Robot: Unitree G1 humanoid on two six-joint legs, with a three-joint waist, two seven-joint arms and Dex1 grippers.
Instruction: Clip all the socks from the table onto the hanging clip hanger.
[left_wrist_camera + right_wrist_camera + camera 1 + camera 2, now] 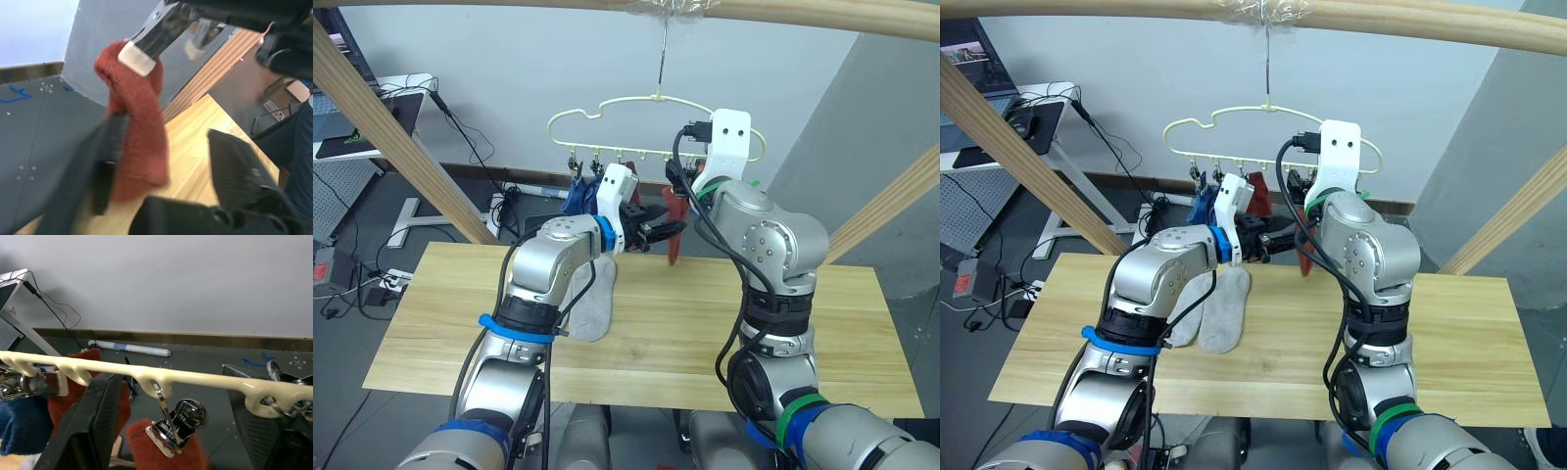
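Wooden table point(862, 333), grey socks point(1224, 308) on it, dark floor point(362, 235)

Hung from the pole frame point(1351, 15) above the far edge of the table point(1469, 333): the clip hanger point(1234, 113), socks point(1203, 206) clipped along its row. On the table below, toward the left: two socks point(1224, 308) side by side. Behind the table, far left: a desk point(372, 108), cables point(362, 284) on the floor.
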